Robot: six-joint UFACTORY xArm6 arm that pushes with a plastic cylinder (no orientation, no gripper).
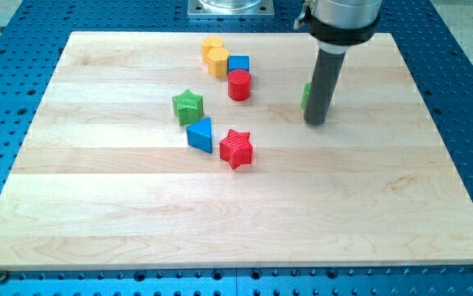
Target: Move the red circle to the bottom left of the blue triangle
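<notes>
My tip [315, 122] sits on the wooden board [137, 205] toward the view's right, upper half, well apart from the main cluster of blocks. No gripper on this rig, just the dark rod [322, 86], so nothing to spread or pinch; the rod holds nothing. The rod's upper part and housing are cut off by the view's top edge. A green block [305, 96] peeks out just at the rod's left side, mostly hidden behind it; shape can't be made out, and can't tell if it touches the rod. The red circle [238, 85] stands near the view's top centre, touching or nearly touching the blue cube [238, 63] above it. The cube is partly hidden by the red circle and by the yellow block [217, 62] at its left. A 2nd yellow block [212, 44] sits behind that one, partly covered; shapes of both hard to read. The blue triangle [201, 135] lies below and to the left of the red circle, w/ the green star [187, 106] just above-left of it and the red star [236, 149] just to its lower right.
</notes>
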